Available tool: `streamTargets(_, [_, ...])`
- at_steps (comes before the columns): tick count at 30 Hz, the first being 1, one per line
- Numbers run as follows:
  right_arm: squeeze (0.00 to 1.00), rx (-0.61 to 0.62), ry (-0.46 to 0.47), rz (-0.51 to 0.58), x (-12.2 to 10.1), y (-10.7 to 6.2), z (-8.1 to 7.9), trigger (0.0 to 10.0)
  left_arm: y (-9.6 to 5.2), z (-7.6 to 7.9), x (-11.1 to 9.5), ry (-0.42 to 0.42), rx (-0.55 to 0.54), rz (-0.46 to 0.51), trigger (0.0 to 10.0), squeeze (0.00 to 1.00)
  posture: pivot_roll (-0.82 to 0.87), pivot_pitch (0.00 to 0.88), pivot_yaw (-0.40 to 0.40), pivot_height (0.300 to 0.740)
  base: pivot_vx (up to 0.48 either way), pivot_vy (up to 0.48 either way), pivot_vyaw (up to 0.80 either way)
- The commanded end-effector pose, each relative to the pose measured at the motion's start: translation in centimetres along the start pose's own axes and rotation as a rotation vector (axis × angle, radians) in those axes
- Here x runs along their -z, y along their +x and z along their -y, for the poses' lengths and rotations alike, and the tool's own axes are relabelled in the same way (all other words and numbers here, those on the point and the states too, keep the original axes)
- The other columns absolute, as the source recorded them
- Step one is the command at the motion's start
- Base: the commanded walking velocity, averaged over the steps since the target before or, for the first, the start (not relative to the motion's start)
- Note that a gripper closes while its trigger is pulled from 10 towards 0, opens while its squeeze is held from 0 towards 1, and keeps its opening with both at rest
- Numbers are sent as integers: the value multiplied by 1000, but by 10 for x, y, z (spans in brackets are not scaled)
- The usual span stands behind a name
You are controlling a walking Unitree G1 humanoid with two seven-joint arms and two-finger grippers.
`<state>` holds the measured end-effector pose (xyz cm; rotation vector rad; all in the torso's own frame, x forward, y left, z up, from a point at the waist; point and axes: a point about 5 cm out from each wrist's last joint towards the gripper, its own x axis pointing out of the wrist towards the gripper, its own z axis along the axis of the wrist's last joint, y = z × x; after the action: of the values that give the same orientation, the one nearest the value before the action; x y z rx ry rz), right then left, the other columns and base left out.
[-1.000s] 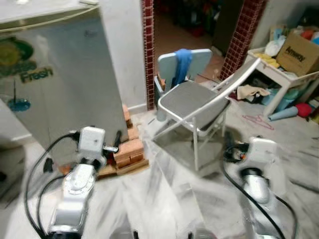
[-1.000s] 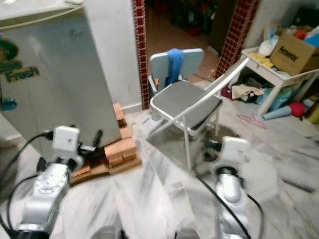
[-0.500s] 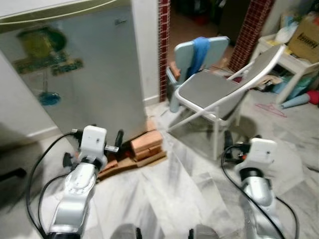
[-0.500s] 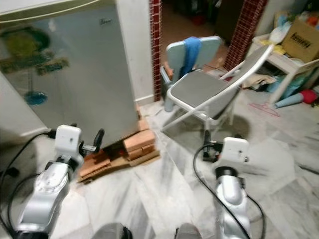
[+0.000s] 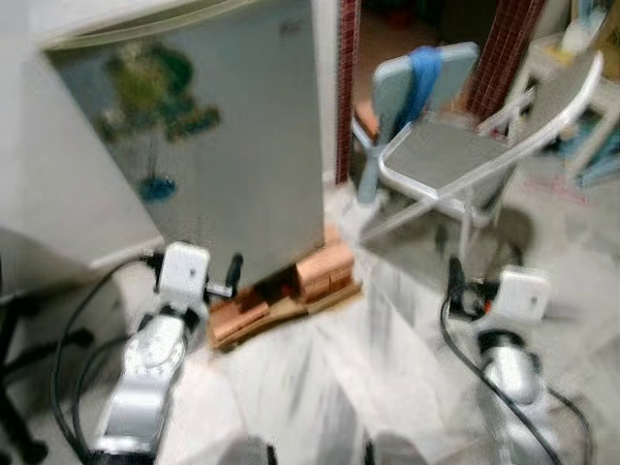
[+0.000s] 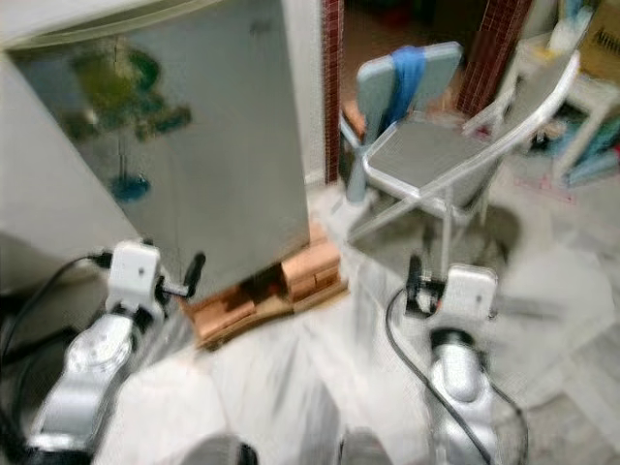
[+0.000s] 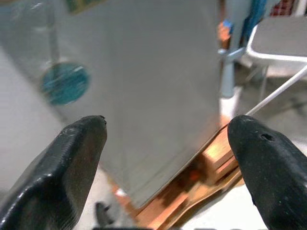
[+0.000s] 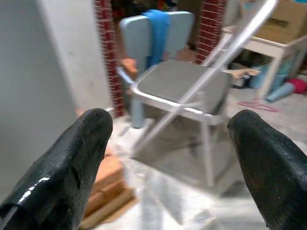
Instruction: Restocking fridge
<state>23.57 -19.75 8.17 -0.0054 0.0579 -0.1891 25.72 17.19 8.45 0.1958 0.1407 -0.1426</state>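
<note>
The grey fridge (image 5: 213,145) stands shut ahead on the left, with a green and blue sticker (image 5: 155,92) on its side. It rests on bricks and wooden boards (image 5: 291,291). My left gripper (image 5: 232,271) hovers low in front of the fridge's lower corner; in the left wrist view its fingers (image 7: 72,167) are spread wide, so the gripper (image 7: 168,158) is open and holds nothing. My right gripper (image 5: 455,286) hangs over the floor near the chairs, and it (image 8: 168,163) is also open and holds nothing. The picture is blurred.
A grey folding chair (image 5: 455,160) and a light blue chair draped with a blue cloth (image 5: 417,82) stand right of the fridge. A red-tiled doorway post (image 5: 346,87) rises behind them. A black chair base (image 5: 19,387) sits at far left. The floor is pale marble.
The camera has swung left: the fridge now sits nearer the middle and the chairs have shifted right. Both grippers stay open and have moved across at about the same height.
</note>
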Motion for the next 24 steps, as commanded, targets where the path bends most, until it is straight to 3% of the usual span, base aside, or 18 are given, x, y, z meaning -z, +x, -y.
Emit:
streamTargets(1, [0,17,-15,21,-6,1,7,10000,1,6,0,2,14,-1,10000,0,-42,89,76,740,0,480,0])
streamTargets(7, [0,7,-18,16,-6,0,9,10000,2,8,0,-6,6,6,10000,0,-36,82,45,740,0,480,0])
streamTargets(13, [0,-67,-26,22,-10,7,-5,10000,5,6,-5,-12,-22,44,10000,0,-20,72,4,740,0,418,0])
streamTargets(20, [0,-137,-61,69,-23,20,-17,10000,6,3,-14,-5,-50,79,10000,0,16,81,-24,740,0,0,0])
streamTargets(24, [0,-130,-46,53,-18,20,-19,10000,0,6,-9,14,-13,65,10000,0,28,84,-5,740,0,448,0])
